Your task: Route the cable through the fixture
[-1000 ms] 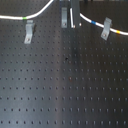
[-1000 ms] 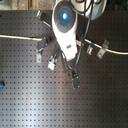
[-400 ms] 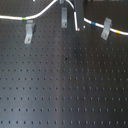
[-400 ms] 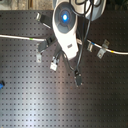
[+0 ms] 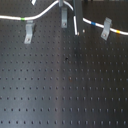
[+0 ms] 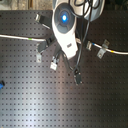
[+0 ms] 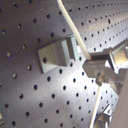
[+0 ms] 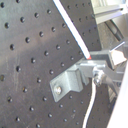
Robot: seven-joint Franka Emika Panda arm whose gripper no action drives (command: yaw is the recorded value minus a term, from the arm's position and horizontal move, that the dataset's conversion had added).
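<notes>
The white cable [image 5: 42, 13] runs in from the first exterior view's left with a green band, rises toward my gripper [image 5: 76, 24], and carries on right past a yellow band. The upright grey fixture [image 5: 63, 17] stands just left of the straight white strip on the gripper's dark part. In the second exterior view the fixture [image 6: 77, 75] sits below the arm and the gripper [image 6: 56, 61] is beside it. Both wrist views show the cable [image 7: 72, 30] [image 8: 72, 30] running into the shut fingers next to a grey clip [image 7: 57, 52] [image 8: 75, 80]. The cable is not in the fixture.
Two slanted grey clips stand on the black perforated board, one on the left [image 5: 29, 32] and one on the right [image 5: 105, 29], also in the second exterior view [image 6: 40, 50] [image 6: 102, 48]. A small blue object [image 6: 1, 85] lies at the second exterior view's left edge.
</notes>
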